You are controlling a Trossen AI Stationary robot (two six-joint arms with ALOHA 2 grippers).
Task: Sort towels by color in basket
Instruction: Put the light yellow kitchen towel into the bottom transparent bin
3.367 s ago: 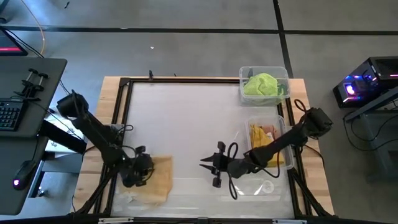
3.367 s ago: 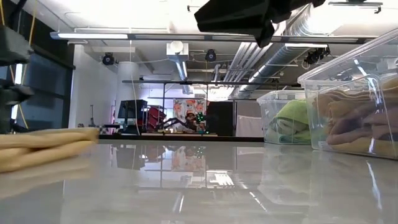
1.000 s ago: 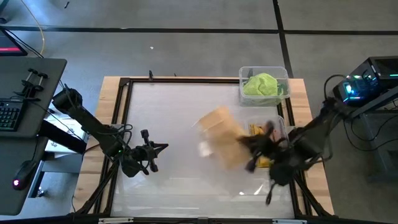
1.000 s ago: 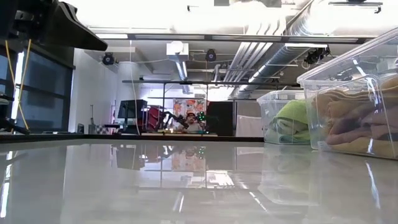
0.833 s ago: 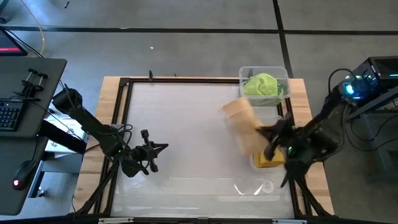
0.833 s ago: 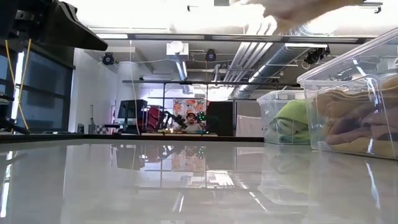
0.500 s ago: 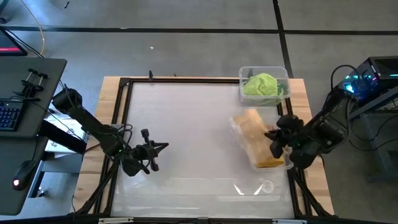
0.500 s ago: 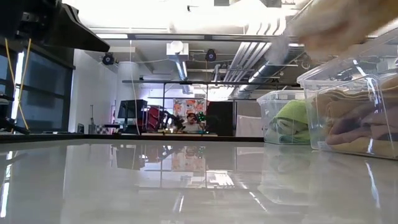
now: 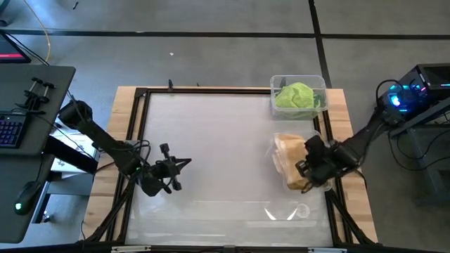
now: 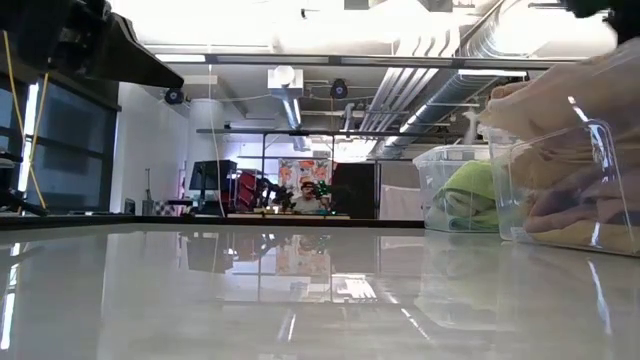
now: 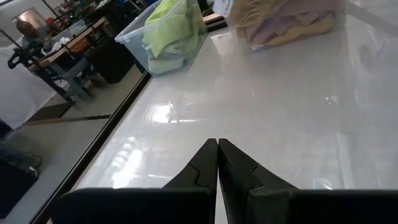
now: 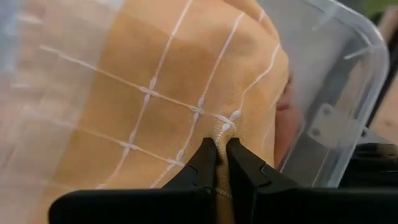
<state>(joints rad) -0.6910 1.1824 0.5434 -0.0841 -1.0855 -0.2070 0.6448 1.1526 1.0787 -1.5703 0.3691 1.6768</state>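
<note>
My right gripper is shut on a tan check towel over the nearer clear bin at the table's right edge. That bin holds mustard yellow and salmon pink towels. The far clear bin holds green towels. My left gripper hovers shut over the table's left part, holding nothing. My right gripper pinches a raised fold of the tan check towel between its two fingers. The fingers slant down from the table's right side. The cloth spreads beyond the fingertips over the open top of the bin, beside the bin's wall. I cannot tell whether it rests on the towels inside.
A clear plastic piece lies on the table near the front right. The white tabletop has a dark frame around it. A desk with a keyboard stands to the left of the table.
My right gripper has carried the tan check towel from over the table's middle toward the right edge and over the nearer bin. The towel, which had trailed spread out in the air, now lies bunched over the bin's top.
</note>
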